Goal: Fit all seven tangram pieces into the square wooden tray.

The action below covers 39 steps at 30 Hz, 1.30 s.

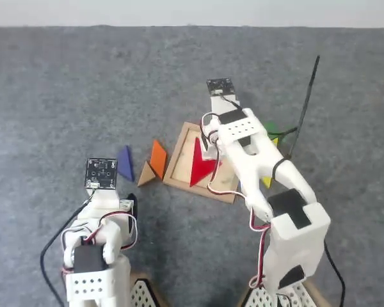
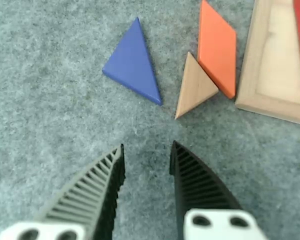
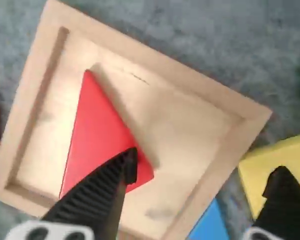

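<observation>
We count 7 tangram pcs, 1 tray (image 3: 140, 57), 2 arms.
Pcs: 3 triangles, i.e. red triangle (image 3: 100, 140), navy triangle (image 2: 132, 62), wood triangle (image 2: 194, 87); 1 orange parallelogram (image 2: 217, 47); 3 w/ shape unclear: yellow pc (image 3: 265, 165), light-blue pc (image 3: 210, 225), green pc (image 1: 269, 127). Arms: left arm (image 1: 93, 256), right arm (image 1: 262, 160).

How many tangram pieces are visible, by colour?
Red: 1, red triangle, in the tray
Dark blue: 1, dark blue triangle
Orange: 1, orange piece
Plain wood: 1, wooden triangle
Yellow: 1, yellow piece
Green: 1, green piece
Light blue: 1, light blue piece
Total: 7
</observation>
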Tool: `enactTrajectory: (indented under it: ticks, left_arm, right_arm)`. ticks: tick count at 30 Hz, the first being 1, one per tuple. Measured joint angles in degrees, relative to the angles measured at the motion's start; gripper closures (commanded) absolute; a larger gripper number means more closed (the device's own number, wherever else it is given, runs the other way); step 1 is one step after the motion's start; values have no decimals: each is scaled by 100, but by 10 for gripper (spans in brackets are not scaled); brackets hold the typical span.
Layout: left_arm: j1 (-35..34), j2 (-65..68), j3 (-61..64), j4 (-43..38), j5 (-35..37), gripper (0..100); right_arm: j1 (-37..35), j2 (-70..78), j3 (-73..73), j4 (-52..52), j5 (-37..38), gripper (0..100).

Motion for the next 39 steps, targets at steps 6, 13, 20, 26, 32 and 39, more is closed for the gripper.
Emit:
enactTrajectory:
  ticks: [6, 13, 20, 26, 32, 39]
  left_arm:
    - [0, 0, 0, 0, 0, 849]
    - [0, 0, 0, 0, 0, 849]
    - [0, 0, 0, 0, 0, 849]
    - [0, 0, 0, 0, 0, 849]
    - [0, 0, 0, 0, 0, 849]
    - [0, 0, 0, 0, 0, 849]
  right_arm:
    - [-97, -88, 176, -149, 0, 612]
    - [-290, 229, -44, -448, 0, 612]
    - [-325, 695, -686, -448, -9, 612]
    - [-325, 862, -976, -264, 176, 612]
    - [-765, 870, -1037, -167, 440, 612]
    - [-941, 756, -1029, 70, 536, 612]
